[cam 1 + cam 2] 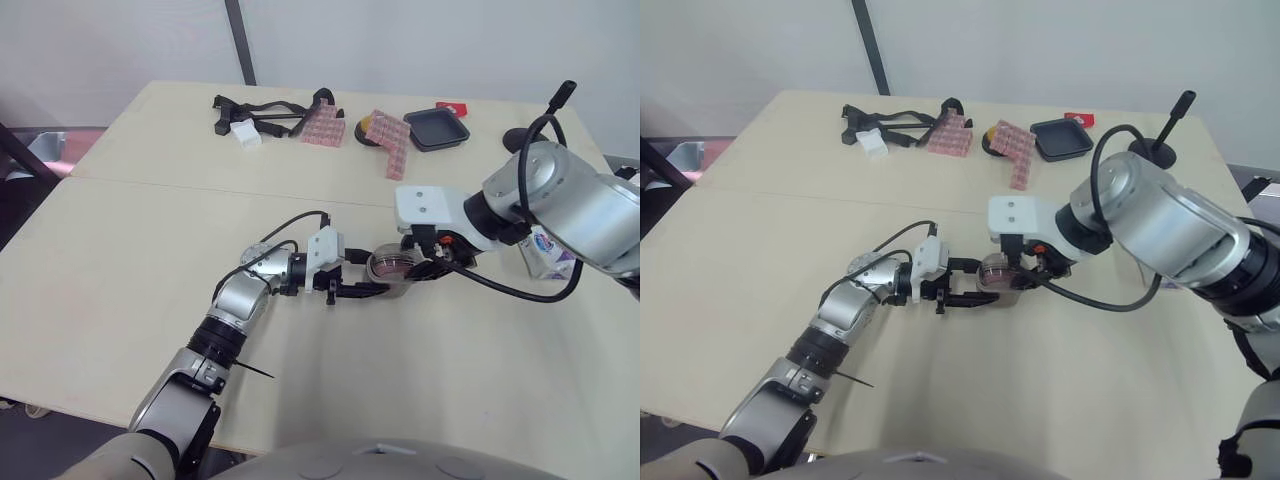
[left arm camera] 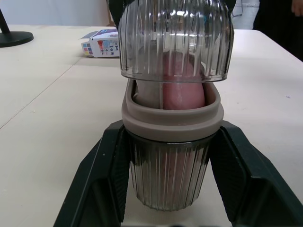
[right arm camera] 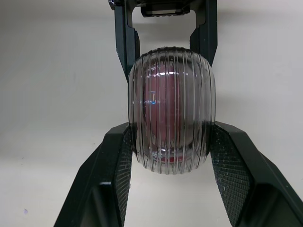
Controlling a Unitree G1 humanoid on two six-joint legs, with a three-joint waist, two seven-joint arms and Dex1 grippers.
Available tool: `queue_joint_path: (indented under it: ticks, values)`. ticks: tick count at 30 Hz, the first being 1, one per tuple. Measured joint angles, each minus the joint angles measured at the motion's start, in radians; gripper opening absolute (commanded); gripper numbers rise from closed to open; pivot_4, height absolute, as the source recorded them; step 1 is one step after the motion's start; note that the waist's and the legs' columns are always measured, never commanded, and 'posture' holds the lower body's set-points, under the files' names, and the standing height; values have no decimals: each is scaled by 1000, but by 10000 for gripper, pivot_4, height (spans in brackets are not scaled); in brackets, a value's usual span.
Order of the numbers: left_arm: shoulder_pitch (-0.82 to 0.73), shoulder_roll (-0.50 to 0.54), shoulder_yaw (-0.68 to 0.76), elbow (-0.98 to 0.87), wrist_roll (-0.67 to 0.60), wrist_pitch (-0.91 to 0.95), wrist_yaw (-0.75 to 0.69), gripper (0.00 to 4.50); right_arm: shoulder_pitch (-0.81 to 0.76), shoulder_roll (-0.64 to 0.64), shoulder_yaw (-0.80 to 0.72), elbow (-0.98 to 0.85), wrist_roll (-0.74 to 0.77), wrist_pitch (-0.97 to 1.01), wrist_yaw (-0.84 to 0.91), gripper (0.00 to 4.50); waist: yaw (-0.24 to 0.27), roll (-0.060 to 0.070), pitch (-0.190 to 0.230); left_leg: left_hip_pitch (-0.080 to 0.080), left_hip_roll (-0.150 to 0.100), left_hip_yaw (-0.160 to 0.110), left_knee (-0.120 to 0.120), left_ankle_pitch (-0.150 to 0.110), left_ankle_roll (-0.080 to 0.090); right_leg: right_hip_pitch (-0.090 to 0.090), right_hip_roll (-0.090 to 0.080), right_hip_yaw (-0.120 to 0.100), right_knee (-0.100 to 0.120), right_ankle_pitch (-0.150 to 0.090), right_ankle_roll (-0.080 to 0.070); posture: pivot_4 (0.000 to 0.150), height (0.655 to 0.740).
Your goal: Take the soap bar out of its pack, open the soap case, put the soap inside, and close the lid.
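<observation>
Seating the lid (image 2: 175, 38) remains: left gripper (image 2: 169, 137) clamps case base (image 2: 168, 182) with soap (image 2: 182, 90) inside, right gripper (image 3: 171, 130) pinches lid just above

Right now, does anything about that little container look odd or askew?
The pink soap stands up past the rim of the case base, and the clear lid hovers over it with a gap, not closed. Nothing looks spilled or damaged.

Looks forward and down from the head over the whole desk (image 1: 120, 300), twice, slightly offset sideways. Looks along the left claw (image 2: 173, 130) level over the desk, along the right claw (image 3: 170, 127) straight down, both very near. Shares the soap case (image 2: 170, 165) throughout.
</observation>
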Motion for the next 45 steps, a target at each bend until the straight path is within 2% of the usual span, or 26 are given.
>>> queue_joint_path:
  ticks: [45]
  values:
    - [1, 2, 1, 10, 0, 8, 27, 19273, 46, 35, 7, 3, -53, 3, -40, 19429, -24, -4, -3, 10, 0, 2, 0, 0, 0, 9, 0, 2, -2, 0, 0, 1500, 7398]
